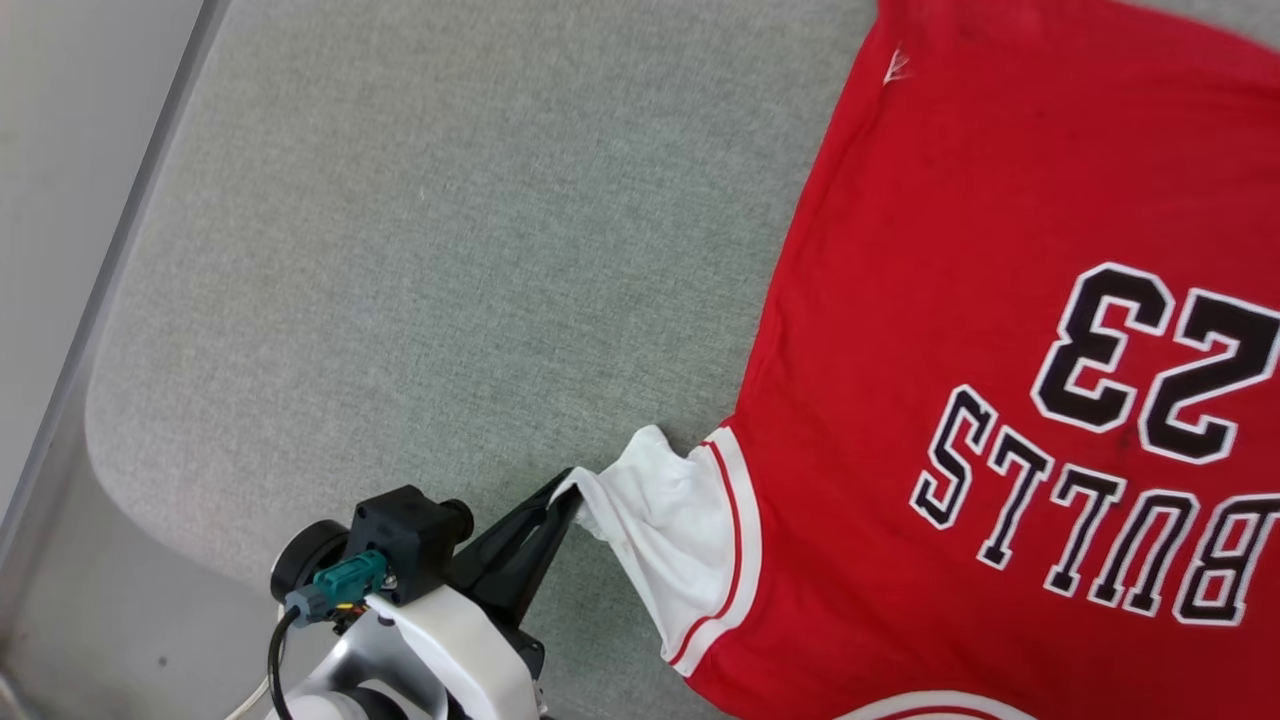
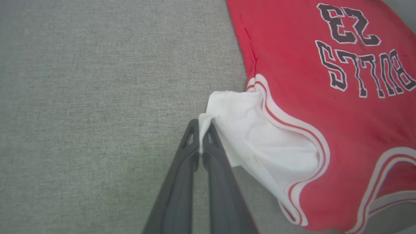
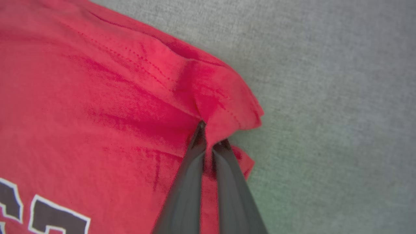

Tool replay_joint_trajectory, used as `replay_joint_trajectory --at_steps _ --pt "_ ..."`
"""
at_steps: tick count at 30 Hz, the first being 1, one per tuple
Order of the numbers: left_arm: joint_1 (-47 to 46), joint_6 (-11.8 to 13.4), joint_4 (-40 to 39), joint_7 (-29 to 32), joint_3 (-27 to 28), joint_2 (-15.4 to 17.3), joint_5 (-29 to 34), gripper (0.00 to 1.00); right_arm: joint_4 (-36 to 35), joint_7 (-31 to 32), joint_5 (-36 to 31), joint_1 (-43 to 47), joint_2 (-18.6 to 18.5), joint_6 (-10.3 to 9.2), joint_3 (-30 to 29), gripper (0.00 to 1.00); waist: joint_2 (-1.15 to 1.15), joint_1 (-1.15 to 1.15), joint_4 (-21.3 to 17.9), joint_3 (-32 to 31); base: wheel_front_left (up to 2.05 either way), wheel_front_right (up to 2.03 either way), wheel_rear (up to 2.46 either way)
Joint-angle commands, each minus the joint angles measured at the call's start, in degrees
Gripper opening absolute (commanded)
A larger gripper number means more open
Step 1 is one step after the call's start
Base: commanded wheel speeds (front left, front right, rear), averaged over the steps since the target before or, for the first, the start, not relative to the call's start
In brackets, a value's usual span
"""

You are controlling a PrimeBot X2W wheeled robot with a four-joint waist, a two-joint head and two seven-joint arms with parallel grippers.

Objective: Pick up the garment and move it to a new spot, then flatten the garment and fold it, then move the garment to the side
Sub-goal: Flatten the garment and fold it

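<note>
The garment, a red jersey with black white-outlined lettering and the number 23 face up, lies spread on the grey table at the right of the head view. My left gripper is shut on the tip of its white short sleeve, pulling it out to the left. The left wrist view shows the sleeve cloth pinched between the left gripper fingertips. In the right wrist view my right gripper is shut on a bunched red corner of the garment's hem.
The grey felt-like table top has a rounded corner at the lower left, with a pale strip of floor or wall beyond its left edge. Bare table surface lies right of the hem corner.
</note>
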Motion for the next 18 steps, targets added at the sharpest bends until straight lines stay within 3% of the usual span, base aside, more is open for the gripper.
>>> replay_joint_trajectory --at_steps 1,18 --pt "0.0 0.3 0.1 -0.2 0.4 0.3 0.3 0.0 1.6 0.4 0.6 3.4 0.5 -0.04 0.4 0.0 0.0 0.0 -1.7 -2.3 0.0 0.0 0.0" --pt "6.3 4.3 2.3 -1.1 2.7 0.9 -2.0 0.0 -2.0 -6.9 11.2 27.3 4.8 -0.05 0.2 0.0 0.0 0.0 -12.2 -19.6 0.0 0.0 0.0"
